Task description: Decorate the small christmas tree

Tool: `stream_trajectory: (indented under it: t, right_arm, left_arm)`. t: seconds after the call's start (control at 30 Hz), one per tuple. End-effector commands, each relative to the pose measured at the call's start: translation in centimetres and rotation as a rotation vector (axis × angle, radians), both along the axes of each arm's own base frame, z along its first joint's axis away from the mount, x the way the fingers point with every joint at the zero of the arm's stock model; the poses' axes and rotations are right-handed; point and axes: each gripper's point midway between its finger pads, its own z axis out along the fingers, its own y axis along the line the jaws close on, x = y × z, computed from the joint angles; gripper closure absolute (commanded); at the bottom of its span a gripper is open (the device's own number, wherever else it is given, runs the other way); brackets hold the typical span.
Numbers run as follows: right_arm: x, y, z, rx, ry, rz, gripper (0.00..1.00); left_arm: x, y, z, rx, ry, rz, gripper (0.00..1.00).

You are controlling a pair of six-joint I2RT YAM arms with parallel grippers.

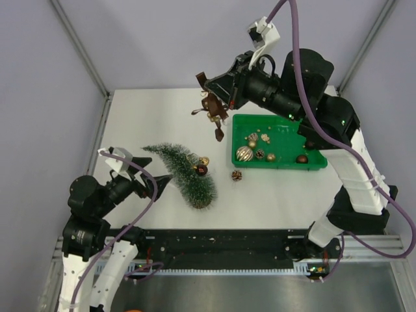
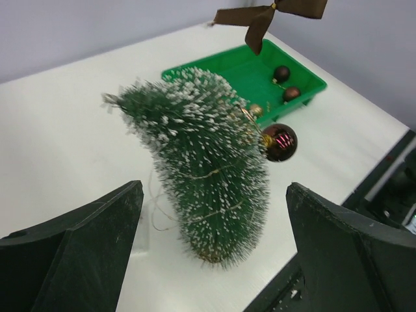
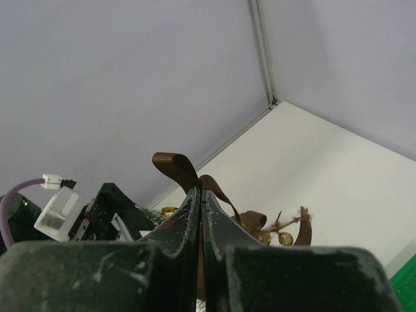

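The small christmas tree (image 1: 185,172) leans on the table (image 1: 143,117) left of centre, its tip bent leftward, with a dark red bauble (image 2: 279,142) and a gold bauble (image 1: 203,160) hung on its right side. It looks light and easy to tip, with soft, springy bristles, so a steadying hold belongs low, near the base. The left hand (image 1: 159,185) is well above the table, fingers spread wide before the tree, touching nothing. Farther right, the right hand (image 3: 200,201) is raised high, fingers pressed together on a brown ribbon bow (image 1: 211,107), just left of the green tray (image 1: 279,166).
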Motion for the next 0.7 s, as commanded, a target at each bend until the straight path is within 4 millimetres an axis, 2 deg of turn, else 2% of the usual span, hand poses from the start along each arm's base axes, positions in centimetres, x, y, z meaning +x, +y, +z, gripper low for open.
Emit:
stream_trajectory:
  t: [0.0,0.3,0.43,0.67]
  right_arm:
    - [-0.5,-0.7,1.2,0.018,-0.041,-0.007,1.00]
    - [-0.1,-1.2,1.3,0.005,-0.062,-0.036,1.00]
    - [0.1,-1.1,1.3,-0.001,-0.078,-0.042,1.00]
    - [1.8,0.4,0.3,-0.038,-0.098,-0.066,1.00]
  left_arm:
    - [-2.8,-2.3,0.5,0.010,-0.092,-0.200,0.04]
    - [-3.7,-3.8,-2.2,0.103,-0.098,-0.373,0.12]
    - [-3.2,-3.8,-2.7,0.121,-0.096,-0.373,0.13]
    - [-2.0,-3.4,-3.0,0.144,-0.105,-0.332,0.17]
